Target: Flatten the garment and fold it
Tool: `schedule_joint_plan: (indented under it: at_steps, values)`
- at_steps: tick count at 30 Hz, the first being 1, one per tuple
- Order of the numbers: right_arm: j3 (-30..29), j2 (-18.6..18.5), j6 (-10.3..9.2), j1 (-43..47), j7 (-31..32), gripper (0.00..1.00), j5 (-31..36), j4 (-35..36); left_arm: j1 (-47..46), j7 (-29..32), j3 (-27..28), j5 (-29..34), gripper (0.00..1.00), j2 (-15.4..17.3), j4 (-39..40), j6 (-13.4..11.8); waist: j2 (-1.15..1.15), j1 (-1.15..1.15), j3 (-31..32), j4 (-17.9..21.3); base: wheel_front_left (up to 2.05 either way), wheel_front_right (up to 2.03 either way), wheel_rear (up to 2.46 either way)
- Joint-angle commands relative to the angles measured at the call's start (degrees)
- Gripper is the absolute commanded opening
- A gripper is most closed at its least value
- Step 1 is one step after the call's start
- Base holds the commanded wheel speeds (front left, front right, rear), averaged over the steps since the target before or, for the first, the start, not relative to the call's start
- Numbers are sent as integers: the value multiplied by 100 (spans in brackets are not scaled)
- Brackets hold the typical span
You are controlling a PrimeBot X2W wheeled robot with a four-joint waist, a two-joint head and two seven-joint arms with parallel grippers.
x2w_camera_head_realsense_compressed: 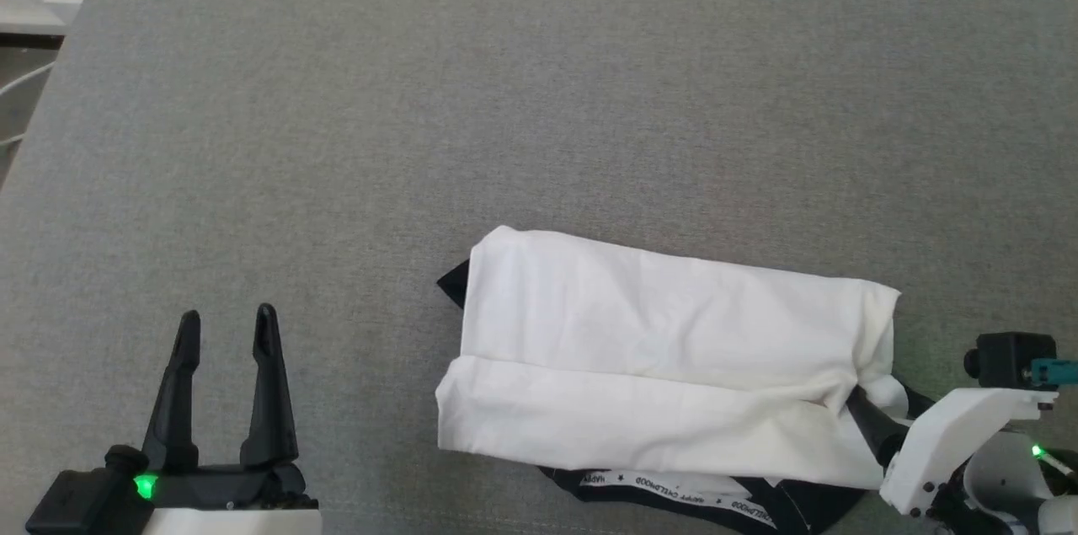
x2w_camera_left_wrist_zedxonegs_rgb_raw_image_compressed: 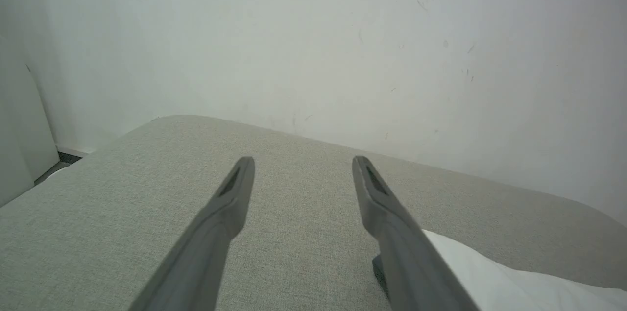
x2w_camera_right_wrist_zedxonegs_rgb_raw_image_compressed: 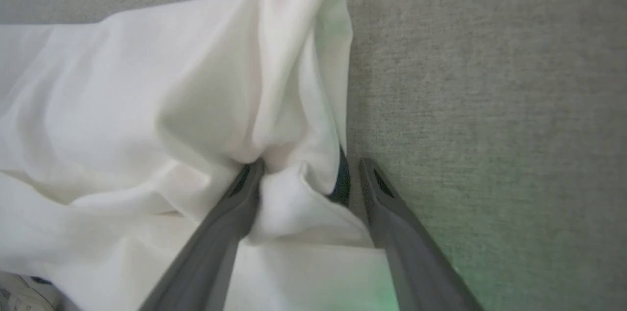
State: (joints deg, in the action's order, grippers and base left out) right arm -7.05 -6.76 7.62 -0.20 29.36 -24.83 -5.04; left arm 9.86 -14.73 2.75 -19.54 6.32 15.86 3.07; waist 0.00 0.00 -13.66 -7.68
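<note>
At the near edge of the grey padded surface (x2w_camera_head_realsense_compressed: 337,139), the left gripper (x2w_camera_head_realsense_compressed: 228,314) stands empty with its fingers spread wide, well apart from the shirt (x2w_camera_head_realsense_compressed: 665,350). The right gripper (x2w_camera_right_wrist_zedxonegs_rgb_raw_image_compressed: 309,166), fingers also spread, noses into the shirt's right end with a bunch of white cloth lying between them, not pinched. The shirt lies near the front, right of centre, as a long white band, its lettered neck band (x2w_camera_head_realsense_compressed: 674,484) peeping out along the near side and a black sleeve corner (x2w_camera_head_realsense_compressed: 455,282) at the far left. The lengthwise folds look done and the crosswise fold appears in hand. Next, the right fingers would need to close on every layer at that end and carry it leftward. Beyond, bare surface runs to a pale wall (x2w_camera_left_wrist_zedxonegs_rgb_raw_image_compressed: 343,32).
</note>
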Motion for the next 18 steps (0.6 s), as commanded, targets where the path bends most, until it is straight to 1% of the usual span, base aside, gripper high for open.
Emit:
schedule_joint_plan:
  at_steps: [1, 8, 11, 12, 13, 14, 16, 18]
  values:
    - [-22, 32, -13, -33, 135, 100, 16, -146, -106, -27, 15, 62, 100, -34, -29, 48, 0, 0, -25, -51, 0, 0, 0]
    - [39, 42, -13, -115, 906, 100, 70, -385, -116, -27, 28, 66, 100, -77, -145, 171, 0, 0, -63, -117, 0, 0, 0]
    - [144, 46, -13, -220, 1120, 100, 115, -454, -123, -27, -16, 53, 100, -60, -222, 215, 0, 0, -72, -105, 0, 0, 0]
    - [189, 31, -13, -257, 1161, 63, 161, -474, -132, -27, -32, 52, 100, -55, -243, 226, 0, 0, -74, -98, 0, 0, 0]
    - [233, 2, -13, -297, 1157, 37, 232, -480, -145, -27, -49, 50, 100, -52, -264, 236, 0, 0, -75, -90, 0, 0, 0]
    - [243, -24, -13, -340, 1129, 0, 317, -490, -158, -27, -69, 45, 100, -49, -286, 245, 0, 0, -72, -81, 0, 0, 0]
    - [287, -66, -13, -406, 1136, 0, 438, -486, -180, -27, -107, 43, 100, -40, -331, 261, 0, 0, -44, -57, 0, 0, 0]
    - [203, -62, -13, -463, 1111, 0, 484, -415, -183, -27, -122, 42, 100, -40, -366, 267, 0, 0, 3, -16, 0, 0, 0]
